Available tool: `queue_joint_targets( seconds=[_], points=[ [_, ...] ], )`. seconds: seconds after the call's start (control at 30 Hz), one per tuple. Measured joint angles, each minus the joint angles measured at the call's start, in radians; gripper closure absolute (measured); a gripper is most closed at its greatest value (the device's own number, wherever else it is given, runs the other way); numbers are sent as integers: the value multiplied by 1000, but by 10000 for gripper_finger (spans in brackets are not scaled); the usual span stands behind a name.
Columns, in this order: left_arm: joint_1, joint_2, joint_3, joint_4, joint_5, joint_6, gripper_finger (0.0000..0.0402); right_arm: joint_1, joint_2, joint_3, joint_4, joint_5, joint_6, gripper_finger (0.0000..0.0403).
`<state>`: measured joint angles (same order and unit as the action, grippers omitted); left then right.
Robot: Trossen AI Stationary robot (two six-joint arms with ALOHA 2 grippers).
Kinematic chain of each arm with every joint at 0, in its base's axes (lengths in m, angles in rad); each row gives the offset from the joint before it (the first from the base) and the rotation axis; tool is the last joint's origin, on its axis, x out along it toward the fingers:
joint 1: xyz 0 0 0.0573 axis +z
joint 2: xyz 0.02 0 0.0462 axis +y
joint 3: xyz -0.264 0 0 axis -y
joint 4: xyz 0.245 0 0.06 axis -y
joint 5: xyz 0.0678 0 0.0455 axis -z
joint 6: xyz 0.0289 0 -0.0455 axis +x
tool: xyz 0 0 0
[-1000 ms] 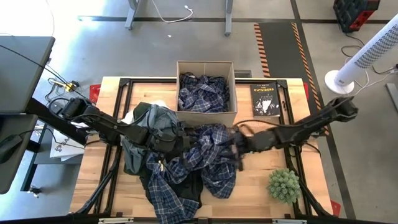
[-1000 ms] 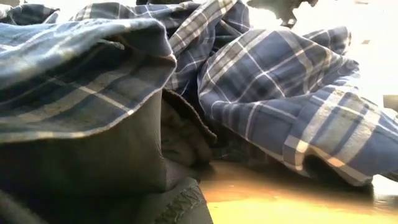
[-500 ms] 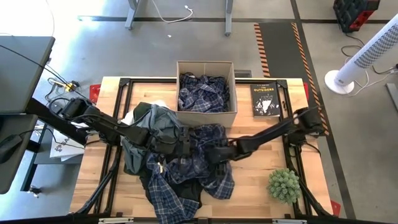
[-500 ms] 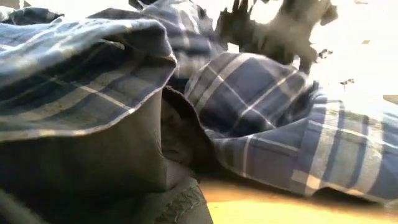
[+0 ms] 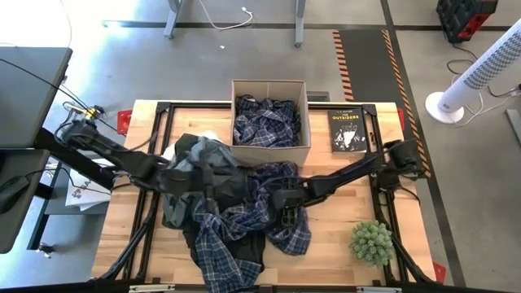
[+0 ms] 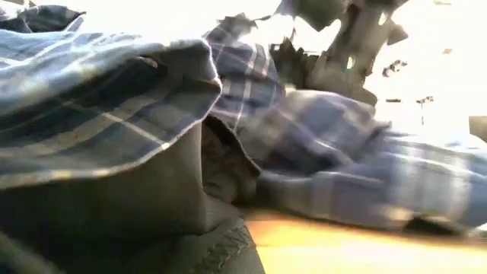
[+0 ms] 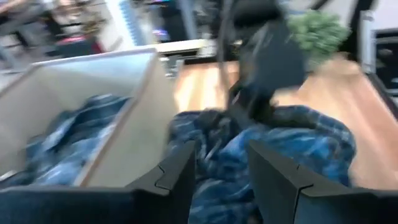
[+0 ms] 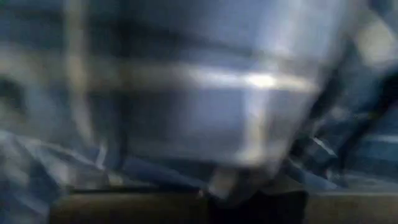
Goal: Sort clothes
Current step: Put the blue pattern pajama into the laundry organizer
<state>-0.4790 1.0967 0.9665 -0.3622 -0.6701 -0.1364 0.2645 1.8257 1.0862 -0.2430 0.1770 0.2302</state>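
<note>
My right gripper (image 5: 286,213) has pushed deeper into the crumpled navy-and-white plaid shirt (image 5: 269,213); finger state unclear. My left gripper (image 7: 219,167), fingers spread, has pulled back: grasp released.

One thing reads — "THE OUTSIDERS", pale letters on the black paperback book (image 5: 348,130) right of the cardboard box (image 5: 269,150).
</note>
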Motion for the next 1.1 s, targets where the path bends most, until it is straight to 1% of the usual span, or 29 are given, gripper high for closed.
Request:
queue_joint_targets(
  seconds=[0.1,0.2,0.3,0.37,0.4,0.47,0.53,0.57,0.63,0.7,0.73,0.8,0.87,0.93,1.0,1.1],
  points=[
    [-70,-64,0,-93,-154,-75,270,29,-156,27,67,84,-2,393],
    [-130,-101,0,-165,-280,-145,274,57,-295,30,164,220,-32,391],
    [-175,-115,0,-187,-354,-177,277,65,-427,28,337,359,-159,393],
    [-197,-114,0,-188,-379,-184,277,55,-505,29,513,440,-289,393],
    [-205,-112,0,-189,-387,-184,277,46,-534,30,614,463,-363,393],
    [-212,-107,0,-189,-395,-185,277,14,-580,30,839,461,-512,393],
    [-217,-104,0,-190,-395,-186,277,-36,-614,30,1093,405,-637,393],
    [-217,-103,-2,-187,-397,-186,277,-69,-628,30,1211,368,-674,393],
    [-217,-101,-4,-192,-402,-187,277,-154,-642,33,1412,294,-684,393],
    [-217,-95,-4,-193,-407,-193,277,-258,-641,48,1500,255,-637,393],
    [-216,-94,-5,-195,-412,-193,277,-314,-637,62,1484,250,-588,393],
    [-216,-89,-5,-194,-419,-193,277,-416,-621,103,1367,232,-461,393],
    [-216,-87,-5,-195,-421,-194,277,-503,-584,166,1220,174,-340,393],
    [-216,-85,-5,-194,-424,-194,278,-569,-525,256,1079,99,-267,393],
    [-216,-83,-5,-195,-425,-197,278,-616,-466,358,927,31,-228,393],
    [-216,-77,-5,-198,-426,-203,278,-655,-380,504,612,-23,-253,393]
  ],
)
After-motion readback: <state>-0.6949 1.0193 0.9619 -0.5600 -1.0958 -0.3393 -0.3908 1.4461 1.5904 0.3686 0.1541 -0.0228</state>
